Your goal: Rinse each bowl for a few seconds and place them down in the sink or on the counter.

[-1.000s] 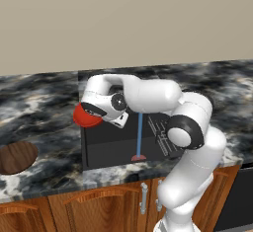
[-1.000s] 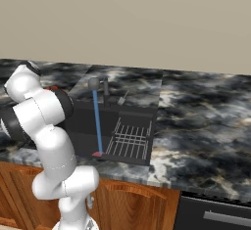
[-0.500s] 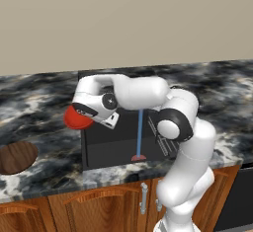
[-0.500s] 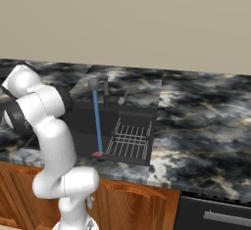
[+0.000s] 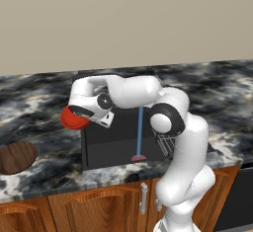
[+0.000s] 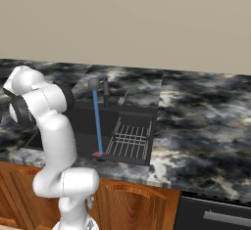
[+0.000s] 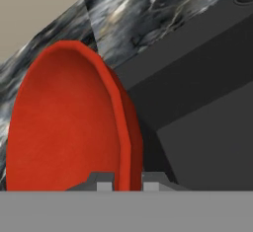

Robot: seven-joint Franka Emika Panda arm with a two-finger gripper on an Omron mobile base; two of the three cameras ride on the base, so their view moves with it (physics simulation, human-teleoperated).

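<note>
Hand view has the jaws (image 7: 123, 180) pinched on the rim of the red bowl (image 7: 64, 122), held above the worktop (image 5: 39, 107) just left of the sink (image 5: 118, 142); wooden bowl (image 5: 17, 157) lies further left

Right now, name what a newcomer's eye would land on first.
The glossy red bowl, pinched by its rim in the tool, hangs over the counter at the sink's left edge. A blue water stream falls into the basin, and the wooden bowl sits far left.
</note>
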